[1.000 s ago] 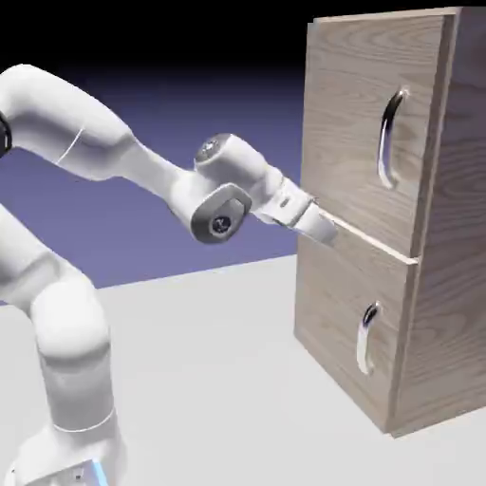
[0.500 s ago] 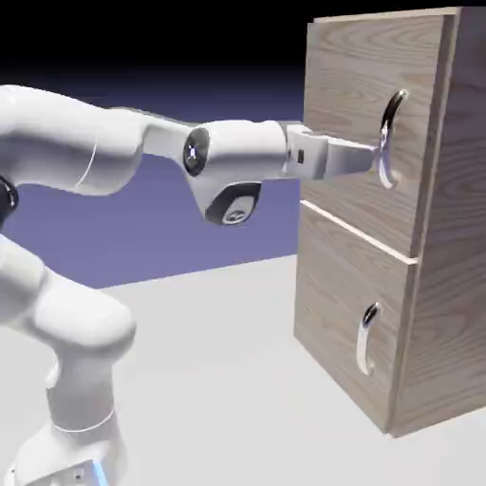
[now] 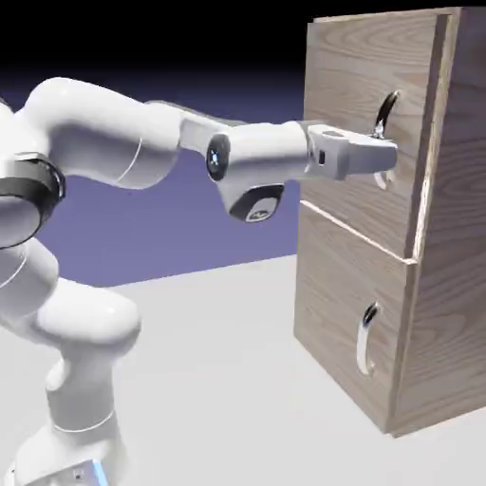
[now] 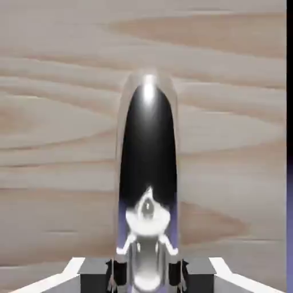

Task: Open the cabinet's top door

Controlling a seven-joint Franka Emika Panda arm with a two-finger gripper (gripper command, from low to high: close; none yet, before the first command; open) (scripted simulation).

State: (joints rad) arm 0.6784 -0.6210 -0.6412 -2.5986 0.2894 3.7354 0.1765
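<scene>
The cabinet is a tall light-brown wood-grain box at the exterior view's right. Its top door stands slightly ajar, its right edge pulled a little out from the cabinet body. My gripper reaches in horizontally from the left and is shut on the top door's long curved silver handle. In the hand view the shiny handle runs up from between my two fingertips, with the door's wood filling the frame behind it.
Below the top door sits the shorter bottom panel with its smaller silver handle, closed. The white arm stretches across the left and middle of the exterior view above the grey table.
The gripper has closed on the top door's handle, where it stood open around it. The door has swung slightly out from the cabinet, and the arm's elbow has shifted.
</scene>
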